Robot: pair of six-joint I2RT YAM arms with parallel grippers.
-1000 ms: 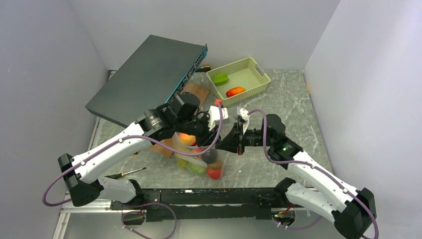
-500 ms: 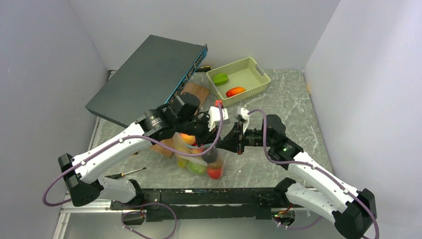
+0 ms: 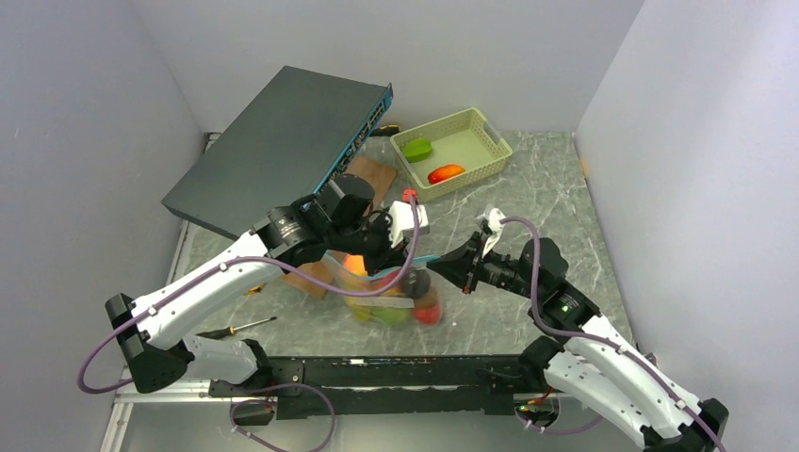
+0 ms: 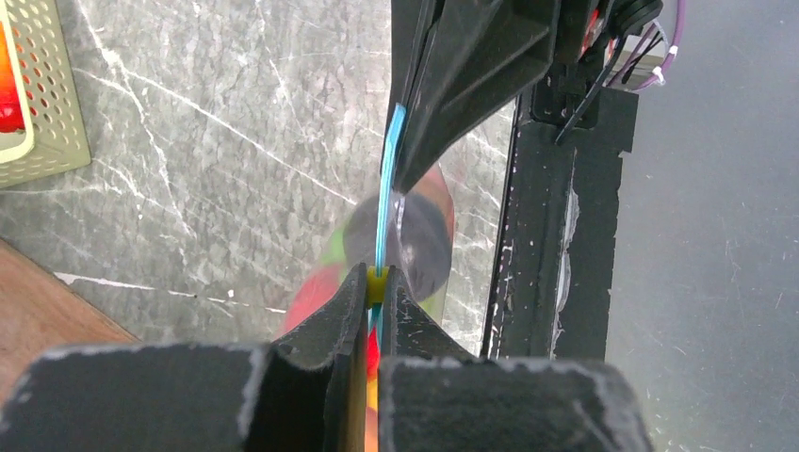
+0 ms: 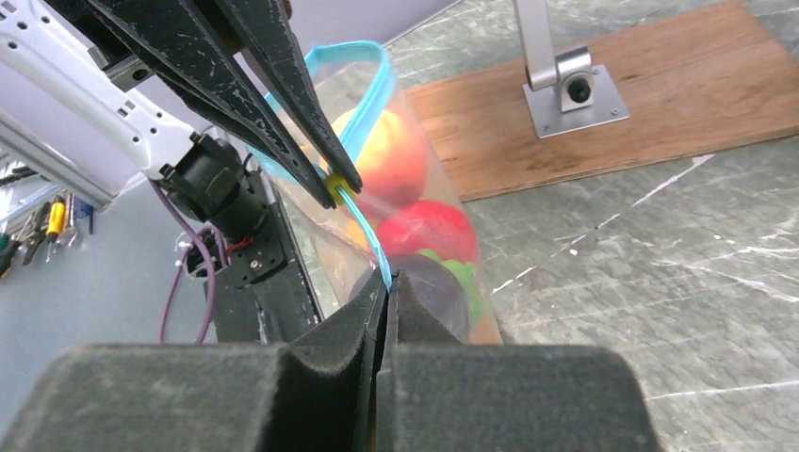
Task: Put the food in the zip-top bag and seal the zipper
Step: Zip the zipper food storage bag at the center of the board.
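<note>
Left gripper (image 4: pixel 377 279) and right gripper (image 5: pixel 388 282) both pinch the zipper (image 4: pixel 388 179), jaws narrow; left should anchor while right draws toward overhead 3 o'clock, strip taut.

— What do the arms look like?
— The white-shelled left arm (image 3: pixel 203 292) and its twin, the right arm (image 3: pixel 612 363), have smooth moulded links with bulky black housings at every joint.
— Any wiring?
— A thin mauve cable (image 3: pixel 535 268) runs loose along each arm, and a small green light (image 3: pixel 562 303) glows on one of the right arm's black housings.
— And the ends?
— The left gripper (image 4: pixel 377 281) has matt black, wedge-shaped fingers scuffed with pale scratches. The right gripper (image 5: pixel 387 280) matches it, with grainy black blocks behind.
</note>
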